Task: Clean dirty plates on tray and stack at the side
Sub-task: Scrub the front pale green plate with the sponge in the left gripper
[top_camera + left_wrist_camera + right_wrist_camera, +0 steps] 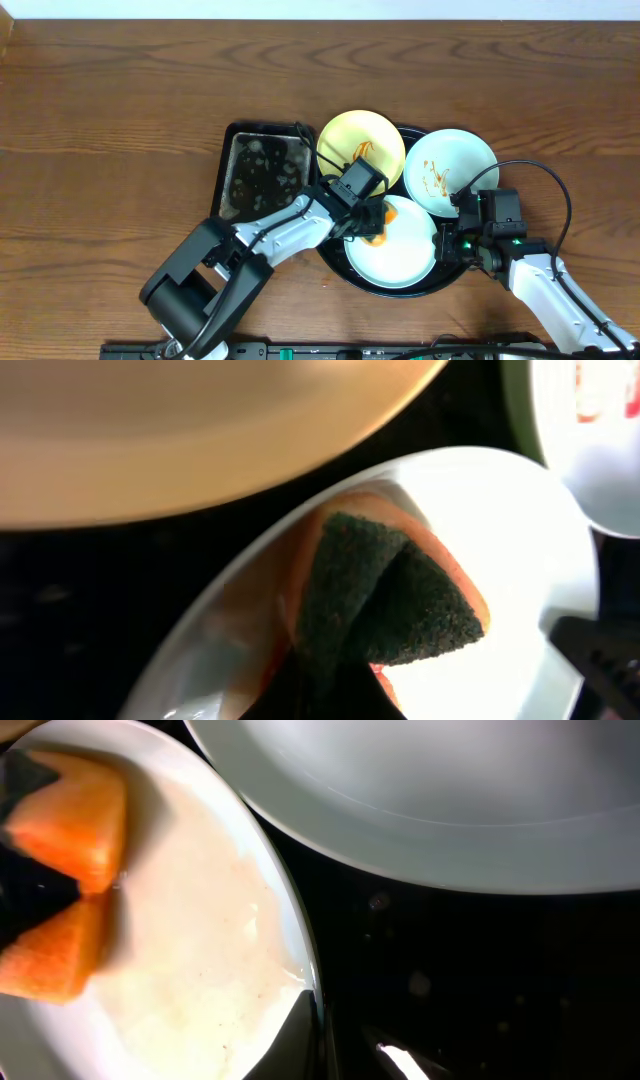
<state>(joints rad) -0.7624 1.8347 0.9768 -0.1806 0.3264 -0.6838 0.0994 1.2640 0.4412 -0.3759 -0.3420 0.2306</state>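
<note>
Left wrist: left gripper (367,217) clenched on a folded sponge (390,600), coarse dark-green scrub face, orange foam edges; sponge pressed on the near plate (400,255), smooth glossy mint-white round, at its 11 o'clock; right gripper (462,232) closed at that plate's 3 o'clock rim, cannot tell if it pinches it; plate sits at 6 o'clock on the glossy black round tray (343,268); yellow plate (350,140) at 11, sauce-smeared plate (455,160) at 2; wet rectangular pan (262,170) beside the tray at 9.
</note>
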